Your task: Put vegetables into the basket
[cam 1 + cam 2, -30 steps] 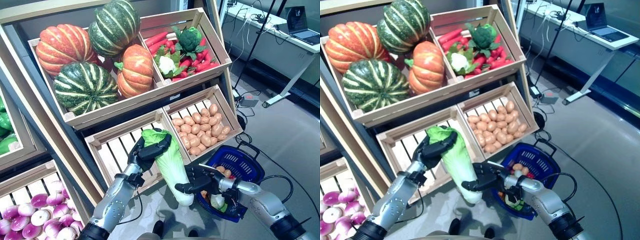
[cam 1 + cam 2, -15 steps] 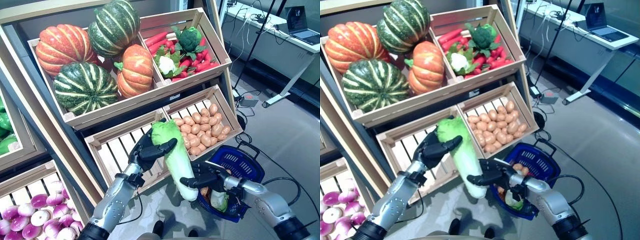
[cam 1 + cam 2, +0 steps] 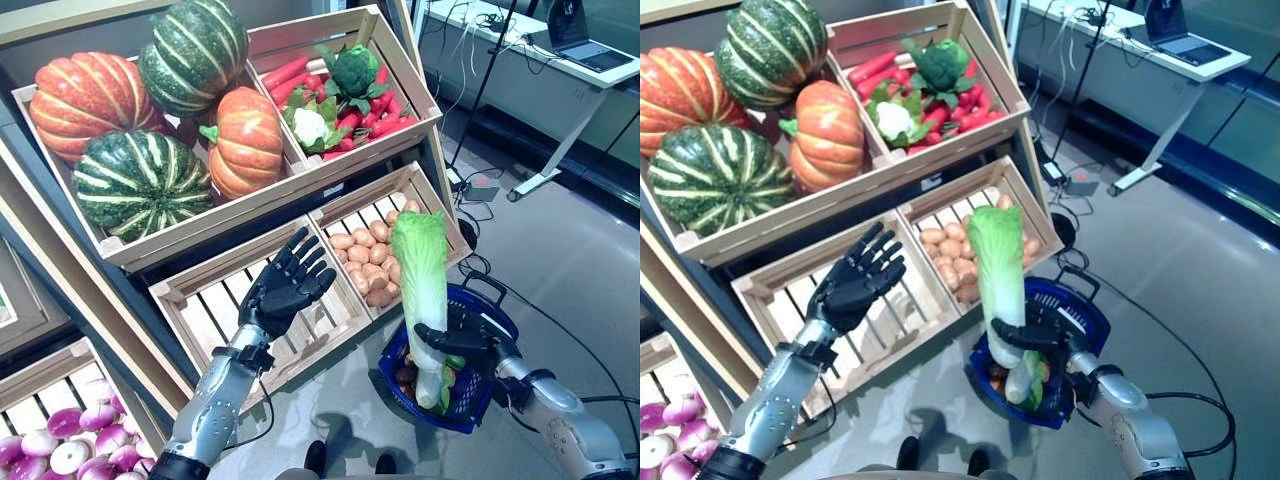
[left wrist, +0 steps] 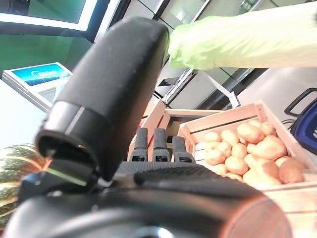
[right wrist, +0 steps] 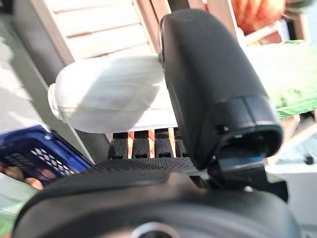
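A long napa cabbage [image 3: 425, 290] with a green leafy top and a white base stands upright over the blue basket [image 3: 497, 320] on the floor. Its base is still above the rim. My right hand [image 3: 462, 340] is shut on the cabbage's lower part; the right wrist view shows my thumb [image 5: 208, 84] pressed on the white stalk [image 5: 114, 101]. My left hand [image 3: 285, 290] is open and empty, fingers spread, above the empty slatted crate [image 3: 225, 310]. The basket holds small brown round vegetables [image 3: 405, 375] and something green [image 3: 455, 362].
The wooden stand [image 3: 120, 250] with tilted crates fills the left and middle, and its lower right crate [image 3: 440, 215] reaches close to the basket. A desk with a laptop [image 3: 560, 40] stands at the back right. Cables [image 3: 480, 190] lie on the grey floor behind the basket.
My left hand let go of the cabbage and opened. My right hand took it and carried it right, upright, over the basket. The view has also shifted.
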`<state>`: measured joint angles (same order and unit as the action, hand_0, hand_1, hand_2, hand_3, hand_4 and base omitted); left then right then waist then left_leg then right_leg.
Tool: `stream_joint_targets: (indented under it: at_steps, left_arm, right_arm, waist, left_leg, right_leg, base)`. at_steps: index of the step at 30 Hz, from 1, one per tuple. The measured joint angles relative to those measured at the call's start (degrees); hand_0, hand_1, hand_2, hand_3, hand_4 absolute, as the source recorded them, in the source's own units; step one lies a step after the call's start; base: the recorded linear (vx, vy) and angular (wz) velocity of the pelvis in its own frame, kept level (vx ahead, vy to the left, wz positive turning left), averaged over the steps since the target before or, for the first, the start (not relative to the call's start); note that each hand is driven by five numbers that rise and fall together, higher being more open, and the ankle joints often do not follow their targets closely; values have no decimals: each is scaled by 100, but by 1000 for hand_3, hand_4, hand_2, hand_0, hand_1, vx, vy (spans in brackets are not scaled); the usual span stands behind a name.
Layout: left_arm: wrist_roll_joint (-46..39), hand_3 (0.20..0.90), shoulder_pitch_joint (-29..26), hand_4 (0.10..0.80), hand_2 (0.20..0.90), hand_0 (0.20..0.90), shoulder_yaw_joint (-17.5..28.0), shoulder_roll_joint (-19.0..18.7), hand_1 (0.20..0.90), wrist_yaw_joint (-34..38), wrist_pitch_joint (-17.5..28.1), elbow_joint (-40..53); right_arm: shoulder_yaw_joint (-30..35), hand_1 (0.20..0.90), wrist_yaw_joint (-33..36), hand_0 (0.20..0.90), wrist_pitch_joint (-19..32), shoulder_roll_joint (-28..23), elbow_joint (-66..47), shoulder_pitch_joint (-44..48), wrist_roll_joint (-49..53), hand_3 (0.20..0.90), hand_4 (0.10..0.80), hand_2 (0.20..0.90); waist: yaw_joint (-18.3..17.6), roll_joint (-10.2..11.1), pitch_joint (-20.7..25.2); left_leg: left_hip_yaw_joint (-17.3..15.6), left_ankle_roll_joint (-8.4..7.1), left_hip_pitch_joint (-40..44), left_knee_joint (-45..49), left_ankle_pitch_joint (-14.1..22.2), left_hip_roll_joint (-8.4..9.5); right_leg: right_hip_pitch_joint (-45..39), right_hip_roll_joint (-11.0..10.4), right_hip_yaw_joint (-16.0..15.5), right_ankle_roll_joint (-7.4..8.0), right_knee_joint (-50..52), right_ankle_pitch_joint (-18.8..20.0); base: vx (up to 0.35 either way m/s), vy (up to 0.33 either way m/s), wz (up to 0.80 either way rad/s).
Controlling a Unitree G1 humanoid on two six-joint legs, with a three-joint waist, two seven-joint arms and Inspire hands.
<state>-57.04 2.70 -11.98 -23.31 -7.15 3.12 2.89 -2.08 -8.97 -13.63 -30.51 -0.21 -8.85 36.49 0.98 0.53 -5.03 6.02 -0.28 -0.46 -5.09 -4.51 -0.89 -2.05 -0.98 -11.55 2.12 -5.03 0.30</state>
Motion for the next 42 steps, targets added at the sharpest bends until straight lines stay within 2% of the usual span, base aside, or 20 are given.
stream_joint_targets:
  at_steps: [4, 8, 12, 14, 15, 18, 19, 23, 25, 28, 33, 38, 40, 42]
  left_arm:
    - [59, 900, 92, 800, 900, 900, 106, 31, 900, -5, -20, 20]
    - [73, 900, 167, 800, 900, 900, 256, 37, 900, 6, -25, 19]
    - [108, 900, 161, 800, 900, 900, 291, 34, 900, 3, 6, 18]
    - [109, 900, 83, 800, 900, 900, 290, 23, 900, 2, 44, 7]
    - [107, 900, -92, 800, 900, 900, 203, 1, 900, -10, 168, -92]
    - [99, 900, -543, 800, 900, 900, 159, 1, 900, -15, 256, -195]
    - [49, 900, -676, 800, 900, 900, 151, -10, 900, -47, 352, -193]
    - [-128, 900, -1070, 800, 900, 900, 121, -30, 900, -215, 569, -195]
    - [-129, 900, -1285, 800, 900, 900, 71, -32, 900, -275, 615, -200]
    - [-128, 900, -1472, 800, 900, 900, -129, -46, 900, -323, 769, -349]
    - [-117, 900, -1613, 800, 900, 900, -386, -97, 900, -362, 906, -405]
    - [-315, 900, -1804, 800, 900, 900, -395, -105, 900, -400, 1090, -406]
    - [-356, 900, -1920, 800, 900, 900, -390, -105, 900, -395, 1113, -415]
    - [-355, 900, -1937, 800, 900, 900, -385, -107, 900, -394, 1146, -426]
  right_arm:
    - [207, 300, 433, 300, 432, 366, 115, -107, 90, 300, 400, 300]
    - [428, 300, 1349, 300, 1013, 767, 627, -101, 285, 300, 400, 300]
    - [429, 300, 2080, 300, 1601, 881, 1042, -13, 212, 300, 400, 300]
    - [437, 300, 2410, 300, 1872, 877, 1343, 258, 218, 300, 400, 300]
    - [426, 300, 2562, 300, 2225, 853, 1807, 575, 233, 300, 400, 300]
    - [664, 300, 2870, 300, 2504, 849, 2553, 1261, 565, 300, 400, 300]
    - [686, 300, 2914, 300, 2762, 843, 2759, 1482, 860, 300, 400, 300]
    - [783, 300, 2934, 300, 3281, 858, 3194, 2203, 1685, 300, 400, 300]
    - [795, 300, 2933, 300, 3387, 858, 3464, 2649, 2106, 300, 400, 300]
    - [783, 300, 2925, 300, 3471, 858, 3965, 3249, 2543, 300, 400, 300]
    - [739, 300, 2927, 300, 3537, 790, 4383, 3924, 2726, 300, 400, 300]
    - [720, 300, 2937, 300, 3533, 746, 4616, 4441, 2801, 300, 400, 300]
    - [700, 300, 2947, 300, 3479, 733, 4693, 4641, 2917, 300, 400, 300]
    - [556, 300, 3056, 300, 3124, 649, 4877, 4805, 2915, 300, 400, 300]
  waist:
    - [-12, -3, -2]
    - [7, -7, -23]
    - [16, -39, -108]
    - [3, -76, -336]
    - [2, -81, -541]
    - [51, -135, -1096]
    - [95, -162, -1342]
    - [216, -275, -2091]
    - [357, -270, -2358]
    - [476, -283, -2472]
    - [625, -284, -2489]
    - [652, -284, -2491]
    - [649, -283, -2492]
    - [666, -284, -2492]
  left_leg:
    - [-46, 5, -14, 0, 9, -3]
    - [-59, 9, -32, 0, 12, -2]
    - [-62, 0, -227, 13, -23, -1]
    - [-62, -2, -397, 52, -69, -4]
    - [-37, -7, -627, 214, -76, 6]
    - [2, -30, -1068, 496, -95, 18]
    - [6, -40, -1328, 706, -98, 60]
    - [-1, -78, -2033, 1292, -62, 119]
    - [17, -117, -2512, 1680, -12, 188]
    - [47, -141, -3056, 2152, 86, 279]
    - [150, -166, -3894, 2996, 277, 406]
    - [152, -187, -4618, 3747, 458, 486]
    - [166, -216, -4936, 4062, 539, 499]
    - [155, -223, -5170, 4290, 572, 503]
  right_leg:
    - [45, 5, 46, 0, 3, 0]
    - [68, 5, 61, 3, 4, 2]
    - [290, 13, 64, 7, 74, 8]
    - [505, 10, 74, 4, 195, 14]
    - [746, 10, 62, -12, 408, -8]
    - [1161, -6, 35, -28, 699, -15]
    - [1410, -19, 24, -54, 931, -62]
    - [2235, -134, -28, -126, 1919, -380]
    - [2832, -243, -34, -184, 2633, -617]
    - [3439, -396, -45, -229, 3257, -820]
    - [4211, -568, -122, -329, 4085, -1071]
    - [4846, -651, -115, -379, 4741, -1228]
    - [5117, -670, -116, -400, 4984, -1265]
    - [5339, -691, -97, -406, 5178, -1281]
  base:
    - [-29, -32, -7]
    - [-49, -37, -2]
    - [-210, -23, -1]
    - [-309, -15, -1]
    - [-200, -24, 5]
    - [-234, -20, 12]
    - [-233, -19, 20]
    - [-193, -23, 18]
    - [-167, -25, 14]
    - [-103, -27, 14]
    - [-63, -20, 15]
    - [-9, -29, 7]
    - [0, 0, 0]
    - [15, -6, 0]
